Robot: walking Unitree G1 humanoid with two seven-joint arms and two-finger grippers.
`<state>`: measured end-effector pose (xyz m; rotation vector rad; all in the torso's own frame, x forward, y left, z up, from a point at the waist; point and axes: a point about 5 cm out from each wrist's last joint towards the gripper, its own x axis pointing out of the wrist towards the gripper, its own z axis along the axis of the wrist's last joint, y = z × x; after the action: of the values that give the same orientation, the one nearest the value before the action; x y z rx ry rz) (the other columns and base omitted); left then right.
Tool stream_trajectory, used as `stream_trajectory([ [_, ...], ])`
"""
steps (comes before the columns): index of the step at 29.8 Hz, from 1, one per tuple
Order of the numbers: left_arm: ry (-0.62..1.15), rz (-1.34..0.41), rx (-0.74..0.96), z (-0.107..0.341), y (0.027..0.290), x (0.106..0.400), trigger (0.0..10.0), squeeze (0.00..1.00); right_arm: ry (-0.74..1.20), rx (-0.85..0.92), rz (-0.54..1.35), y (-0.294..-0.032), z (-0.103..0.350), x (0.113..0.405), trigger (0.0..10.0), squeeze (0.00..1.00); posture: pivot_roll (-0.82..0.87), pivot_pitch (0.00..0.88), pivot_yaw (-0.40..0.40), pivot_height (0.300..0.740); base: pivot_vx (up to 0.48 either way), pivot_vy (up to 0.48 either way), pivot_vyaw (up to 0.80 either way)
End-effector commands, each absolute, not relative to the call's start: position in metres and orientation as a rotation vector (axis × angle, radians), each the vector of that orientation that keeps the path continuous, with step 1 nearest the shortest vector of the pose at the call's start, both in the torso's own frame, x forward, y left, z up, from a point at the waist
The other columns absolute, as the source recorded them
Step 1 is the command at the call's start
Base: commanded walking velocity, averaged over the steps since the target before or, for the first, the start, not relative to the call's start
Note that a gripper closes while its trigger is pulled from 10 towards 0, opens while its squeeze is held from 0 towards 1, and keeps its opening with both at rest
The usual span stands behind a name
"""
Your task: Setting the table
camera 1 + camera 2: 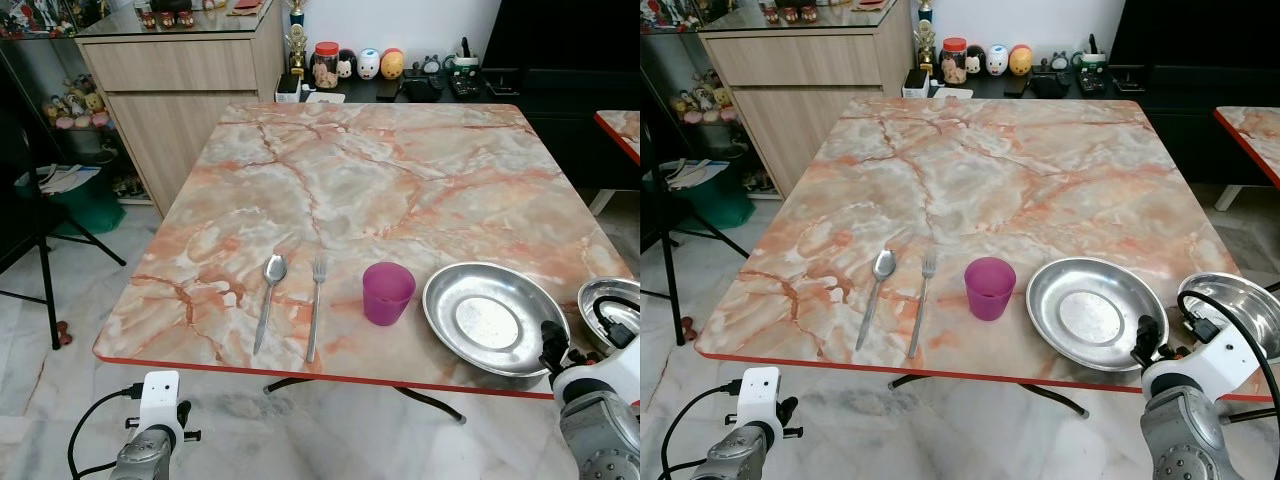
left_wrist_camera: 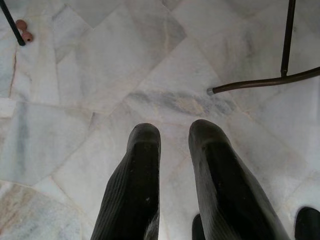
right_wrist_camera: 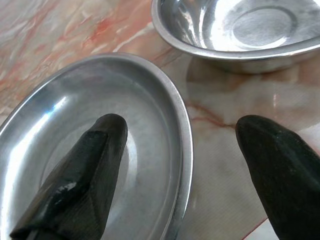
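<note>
Right wrist view, item one: right gripper (image 3: 180,165), fingers spread wide apart, nothing between them; one finger (image 3: 80,180) hangs over the steel plate (image 3: 65,100), the other (image 3: 280,175) over bare desk beside it, so the plate's near rim lies between the two; judged a straddle for taking the rim, grip not yet made. Item two: steel plate, round and shallow, at the near edge of the desk (image 1: 400,170); seen from the head it sits just right of the purple cup (image 1: 388,292). Item three: steel bowl (image 3: 235,30), just beside the plate at the desk's right corner, the two apart by a narrow strip. Item four: fork (image 1: 316,305) and spoon (image 1: 268,298), side by side and parallel, handles toward the near edge, left of the cup; the row reads as one place setting partly laid, cutlery and cup seemingly settled, plate and bowl probably still to be positioned. Item five: left gripper (image 2: 172,150), fingers slightly apart and holding nothing, hanging idle below desk level over the marble floor (image 2: 75,75). Obscured: bowl cut off by the frame edge and partly covered by the right arm's cable in the head views; right fingertips barely visible there; small ornaments on the far cabinet too small to identify.
</note>
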<state>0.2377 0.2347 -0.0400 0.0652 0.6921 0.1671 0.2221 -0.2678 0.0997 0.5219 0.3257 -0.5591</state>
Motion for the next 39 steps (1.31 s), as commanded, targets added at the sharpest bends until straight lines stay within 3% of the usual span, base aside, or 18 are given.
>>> stream_trajectory([
  [1,0.699,0.169,0.072,-0.040,0.235,0.238,10.0,0.00,0.355,0.520,-0.539,-0.266,0.096,0.222,10.0,0.00,-0.03,0.000,0.033,0.740,0.000,0.000,0.00],
  [7,0.694,0.166,0.071,-0.040,0.233,0.239,10.0,0.00,0.394,0.507,-0.496,-0.263,0.088,0.235,10.0,0.00,-0.02,0.000,0.030,0.740,0.000,0.000,0.00],
  [25,0.686,0.168,0.083,-0.039,0.236,0.238,10.0,0.00,0.428,0.494,-0.502,-0.260,0.076,0.241,10.0,0.00,-0.01,0.000,0.026,0.740,0.000,0.000,0.00],
  [26,0.691,0.173,0.081,-0.040,0.237,0.236,10.0,0.00,0.433,0.493,-0.533,-0.263,0.074,0.239,4.2,0.00,-0.01,0.000,0.025,0.740,0.000,0.000,0.00],
  [27,0.698,0.169,0.084,-0.042,0.236,0.235,10.0,0.00,0.438,0.497,-0.554,-0.265,0.073,0.238,0.0,0.00,-0.01,0.000,0.025,0.740,0.000,0.000,0.00],
  [39,0.693,0.164,0.079,-0.040,0.233,0.238,10.0,0.00,0.427,0.482,-0.575,-0.268,0.075,0.242,0.0,0.00,0.00,0.000,0.016,0.740,0.000,0.000,0.00],
])
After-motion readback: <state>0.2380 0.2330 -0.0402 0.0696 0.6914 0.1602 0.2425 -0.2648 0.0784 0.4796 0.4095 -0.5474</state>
